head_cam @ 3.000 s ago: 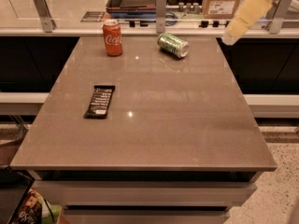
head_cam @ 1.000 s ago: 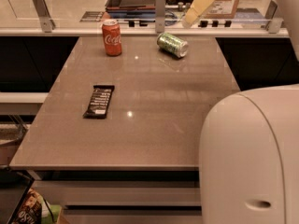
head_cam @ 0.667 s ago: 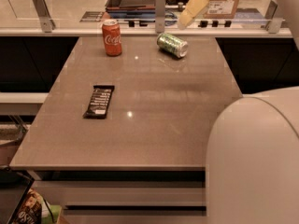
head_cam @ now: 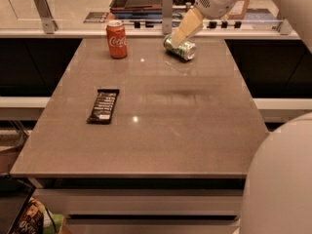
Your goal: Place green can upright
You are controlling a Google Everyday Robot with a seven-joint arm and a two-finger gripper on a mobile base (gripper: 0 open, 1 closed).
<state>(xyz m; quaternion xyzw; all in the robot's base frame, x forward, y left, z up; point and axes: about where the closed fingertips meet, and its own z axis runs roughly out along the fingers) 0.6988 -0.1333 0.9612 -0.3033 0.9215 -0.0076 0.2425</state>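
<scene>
The green can [head_cam: 181, 48] lies on its side at the far middle-right of the brown table [head_cam: 161, 130], one silver end facing right and towards me. My gripper [head_cam: 178, 39] hangs from the white arm at the top of the camera view. Its cream tip reaches down and left to just above the can's left half and covers part of it. It does not touch the can.
A red Coca-Cola can [head_cam: 116, 39] stands upright at the far left. A black chocolate bar [head_cam: 103, 105] lies at the left middle. My white body [head_cam: 280, 179] fills the lower right corner. Behind the table run a counter and a metal rail [head_cam: 168, 4].
My gripper has moved left and down, from beyond the table's far right corner to just over the green can. The can, the red can and the bar have not moved.
</scene>
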